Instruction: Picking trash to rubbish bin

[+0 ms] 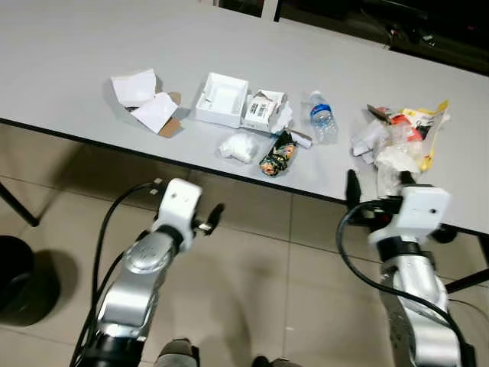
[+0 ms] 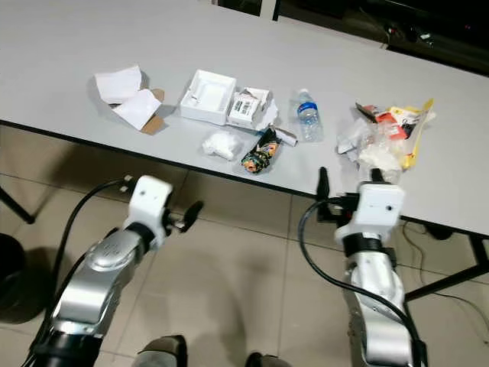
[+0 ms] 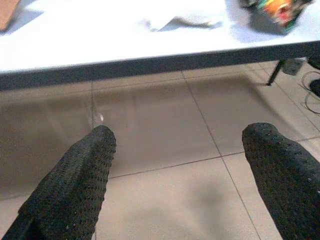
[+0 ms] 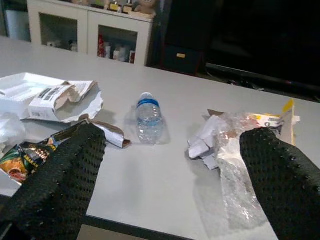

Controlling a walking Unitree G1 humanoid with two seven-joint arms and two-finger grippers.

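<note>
The robot stands at the front edge of the grey tabletop (image 1: 69, 46), and nothing has been picked up yet, so the step in hand reads as the approach before a first grasp. The trash lies in a loose row near that edge: torn white paper and cardboard (image 1: 145, 101) on the robot's left, an open white box (image 1: 223, 98) with a labelled carton (image 1: 263, 109) touching it, a crumpled white wad (image 1: 238, 147), a colourful snack wrapper (image 1: 278, 155), a small plastic bottle (image 1: 323, 118) lying flat, and a heap of plastic wrappers (image 1: 399, 136) on the right.

The right pincer (image 4: 172, 170) is raised at the table edge with its fingers spread wide and empty, facing the bottle and the heap of wrappers. The left pincer (image 3: 182, 165) hangs beside the tabletop over the tiled floor, also spread and empty.

A dark round shape (image 1: 23, 279) on the floor at the far left is probably the rubbish bin, though it is cropped and shadowed.

The next move likely calls for the right pincer to reach forward over the edge, settle around one piece and close, then carry it across to the bin.
</note>
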